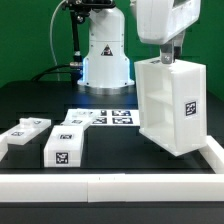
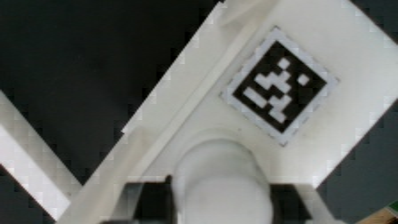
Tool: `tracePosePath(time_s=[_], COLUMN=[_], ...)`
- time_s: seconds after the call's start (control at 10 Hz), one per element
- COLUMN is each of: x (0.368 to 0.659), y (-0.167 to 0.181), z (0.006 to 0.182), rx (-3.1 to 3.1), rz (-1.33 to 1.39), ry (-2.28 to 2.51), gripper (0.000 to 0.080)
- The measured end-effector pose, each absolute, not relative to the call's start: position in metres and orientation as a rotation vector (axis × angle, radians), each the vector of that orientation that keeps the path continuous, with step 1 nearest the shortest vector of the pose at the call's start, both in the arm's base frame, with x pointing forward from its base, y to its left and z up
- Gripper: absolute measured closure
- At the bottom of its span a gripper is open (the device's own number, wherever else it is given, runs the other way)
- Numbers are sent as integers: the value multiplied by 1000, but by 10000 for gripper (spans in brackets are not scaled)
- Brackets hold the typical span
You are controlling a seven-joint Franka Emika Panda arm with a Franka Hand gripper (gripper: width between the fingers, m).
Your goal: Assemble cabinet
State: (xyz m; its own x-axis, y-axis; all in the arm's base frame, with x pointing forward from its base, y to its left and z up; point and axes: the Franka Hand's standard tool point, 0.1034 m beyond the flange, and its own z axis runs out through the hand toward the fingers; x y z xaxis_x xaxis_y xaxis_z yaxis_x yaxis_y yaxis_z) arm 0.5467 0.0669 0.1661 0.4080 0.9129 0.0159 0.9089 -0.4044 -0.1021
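The cabinet is a large white box held tilted off the table at the exterior view's right, with an inner shelf and a square tag on its side. My gripper reaches down onto the rounded part on its top and is shut on it. In the wrist view the gripper has a rounded white part of the cabinet between its dark fingers, and a tag shows just beyond. Three white tagged pieces lie at the exterior view's left: one far left, one in front, one behind.
The marker board lies flat in the middle, in front of the arm's white base. Long white border rails run along the front and the right side, close to the cabinet.
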Motion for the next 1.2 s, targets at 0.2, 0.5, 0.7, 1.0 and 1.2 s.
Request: tracePosePath(time_s=[0.2,0.5,0.7,1.0,1.2], x=[560,562,562,560,554], y=[47,38,37,47,48], z=[166,163,162,161,156], rx=[-2332,-2225,-2226,-1921,-1906], rz=[-7,-7,-5,28,26], ry=[-2033,-2174,-2172,-2465,-2463], gripper=[586,586,586,586,586])
